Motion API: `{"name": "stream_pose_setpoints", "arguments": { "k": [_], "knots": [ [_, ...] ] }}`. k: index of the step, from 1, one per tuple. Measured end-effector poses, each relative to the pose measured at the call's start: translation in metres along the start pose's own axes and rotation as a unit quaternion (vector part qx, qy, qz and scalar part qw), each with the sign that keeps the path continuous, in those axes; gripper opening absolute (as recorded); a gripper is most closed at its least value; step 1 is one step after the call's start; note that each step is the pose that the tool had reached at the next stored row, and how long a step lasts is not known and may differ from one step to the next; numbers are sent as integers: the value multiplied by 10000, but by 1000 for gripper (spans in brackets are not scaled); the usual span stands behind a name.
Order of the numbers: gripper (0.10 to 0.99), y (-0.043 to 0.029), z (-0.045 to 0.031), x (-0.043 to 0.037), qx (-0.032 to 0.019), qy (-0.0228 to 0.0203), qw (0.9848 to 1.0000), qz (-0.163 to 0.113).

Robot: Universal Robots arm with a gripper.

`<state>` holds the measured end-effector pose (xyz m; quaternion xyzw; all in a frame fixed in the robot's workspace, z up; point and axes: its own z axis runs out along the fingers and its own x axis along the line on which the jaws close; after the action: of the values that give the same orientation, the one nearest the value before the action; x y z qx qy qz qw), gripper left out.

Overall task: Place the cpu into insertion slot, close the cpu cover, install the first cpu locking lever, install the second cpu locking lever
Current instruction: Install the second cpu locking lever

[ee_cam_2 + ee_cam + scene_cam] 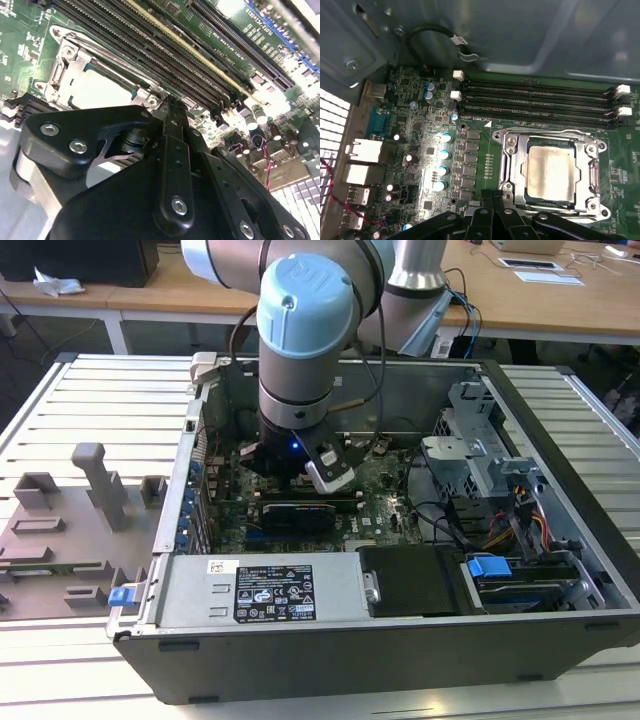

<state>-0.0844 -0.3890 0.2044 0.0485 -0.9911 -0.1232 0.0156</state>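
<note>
The cpu [550, 172], a pale silvery square, lies flat in the insertion slot [506, 192] on the green board. The cpu cover [512, 162], a silver frame, lies down over the chip's edges. A thin metal lever [596, 172] runs along one side of the frame. In the second wrist view the cpu [97, 92] and the cover [67, 62] sit just beyond my fingertips. My gripper [493, 196] hangs beside the socket's edge, shut with nothing between its black fingers [172, 125]. The arm's wrist [300, 350] reaches down into the open computer case.
Long black memory slots [535, 100] run beside the socket. Capacitors [442, 155] and rear ports [362, 150] stand on the other side. A black cable [435, 32] loops at the case wall. A power supply [260, 590] and a drive cage [480, 450] fill the case; a grey fixture [70, 530] lies outside.
</note>
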Motion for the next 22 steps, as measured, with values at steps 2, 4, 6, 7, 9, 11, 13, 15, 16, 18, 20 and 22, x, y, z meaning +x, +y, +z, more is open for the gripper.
{"name": "stream_pose_setpoints", "arguments": {
  "k": [2,4,6,7,9,11,13,15,16,18,20,22],
  "knots": [
    [106,14,-48,-9,1,-3,10000,-1],
    [106,24,-49,-65,5,0,10000,1],
    [106,56,-44,-208,17,20,10000,6],
    [106,72,-41,-281,59,33,10000,10],
    [106,97,-36,-333,328,59,9994,23],
    [106,134,-28,-371,652,89,9978,38],
    [106,168,-19,-389,758,99,9971,43],
    [106,268,5,-419,841,108,9964,47],
    [106,383,34,-446,871,111,9961,48],
    [106,480,57,-469,907,114,9958,50],
    [106,543,11,-486,981,121,9951,53],
    [106,571,-75,-486,995,122,9950,53]
  ]
}}
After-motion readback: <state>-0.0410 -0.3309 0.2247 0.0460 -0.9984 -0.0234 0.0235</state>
